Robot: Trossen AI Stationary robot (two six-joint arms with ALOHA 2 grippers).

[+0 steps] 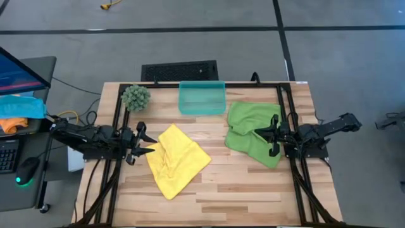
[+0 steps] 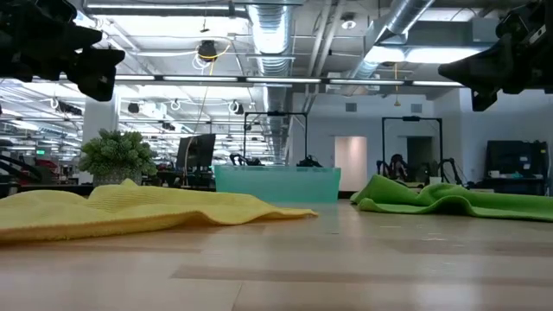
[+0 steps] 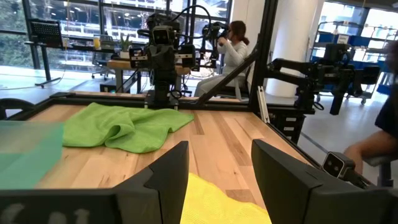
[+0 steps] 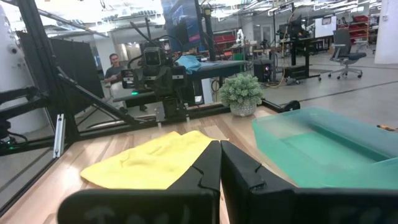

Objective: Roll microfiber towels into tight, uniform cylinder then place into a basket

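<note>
Black, the left gripper (image 1: pixel 147 143) hovers at the left-centre of the high view with its fingers spread apart, empty, tips at the left corner of the yellow towel (image 1: pixel 178 159). That towel lies unrolled as a diamond on the bench (image 1: pixel 240 193), long axis roughly from top to bottom, directly ahead of this arm. The right gripper (image 1: pixel 268 138), fingers pressed together and holding nothing, sits over the crumpled green towel (image 1: pixel 249 130) at the right. The basket (image 1: pixel 202 97) stands empty at the top centre, between the 2 arms. Each arm is nearer its own towel.
</note>
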